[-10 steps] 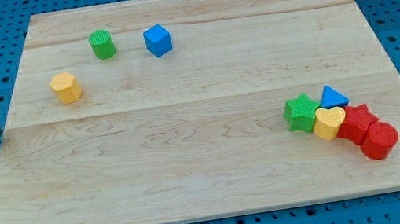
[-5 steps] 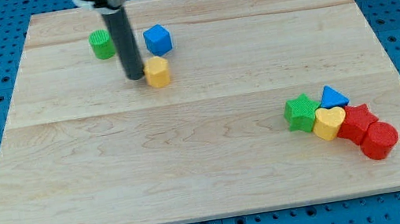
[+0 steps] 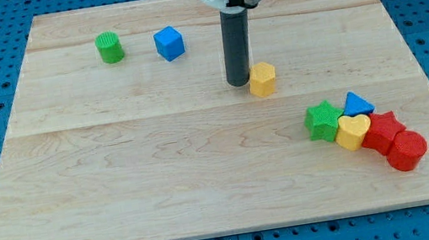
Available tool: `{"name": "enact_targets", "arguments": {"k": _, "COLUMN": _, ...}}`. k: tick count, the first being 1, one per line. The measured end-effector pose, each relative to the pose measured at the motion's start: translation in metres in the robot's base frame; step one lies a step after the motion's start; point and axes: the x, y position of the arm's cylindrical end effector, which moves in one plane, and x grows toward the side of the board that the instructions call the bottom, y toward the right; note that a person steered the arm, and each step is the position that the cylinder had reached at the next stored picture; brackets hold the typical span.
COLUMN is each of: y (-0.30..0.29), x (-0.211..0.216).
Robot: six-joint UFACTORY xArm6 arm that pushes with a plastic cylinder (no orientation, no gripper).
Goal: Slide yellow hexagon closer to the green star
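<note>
The yellow hexagon point(image 3: 262, 79) sits a little right of the board's middle, in its upper half. My tip point(image 3: 239, 82) is right against the hexagon's left side. The green star point(image 3: 323, 120) lies lower right of the hexagon, at the left end of a cluster of blocks, with a gap of bare board between the two.
Touching the green star are a blue triangle point(image 3: 357, 104) and a yellow heart point(image 3: 353, 131), with a red star point(image 3: 382, 131) and a red cylinder point(image 3: 407, 150) further right. A green cylinder point(image 3: 109, 47) and a blue cube point(image 3: 170, 43) stand at the upper left. The wooden board point(image 3: 207, 181) lies on a blue pegboard.
My tip came in from the view's left and pushed the yellow hexagon rightwards and slightly down, from the upper left to near the middle. The other blocks have not moved.
</note>
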Motion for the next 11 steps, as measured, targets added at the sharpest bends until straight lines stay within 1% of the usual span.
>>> {"name": "enact_targets", "arguments": {"k": 2, "y": 0.010, "x": -0.016}}
{"name": "enact_targets", "arguments": {"k": 3, "y": 0.021, "x": -0.012}}
{"name": "enact_targets", "arguments": {"k": 4, "y": 0.041, "x": 0.009}}
{"name": "enact_targets", "arguments": {"k": 5, "y": 0.063, "x": 0.013}}
{"name": "enact_targets", "arguments": {"k": 7, "y": 0.068, "x": 0.015}}
{"name": "enact_targets", "arguments": {"k": 9, "y": 0.067, "x": 0.031}}
{"name": "enact_targets", "arguments": {"k": 10, "y": 0.047, "x": 0.032}}
{"name": "enact_targets", "arguments": {"k": 11, "y": -0.036, "x": 0.022}}
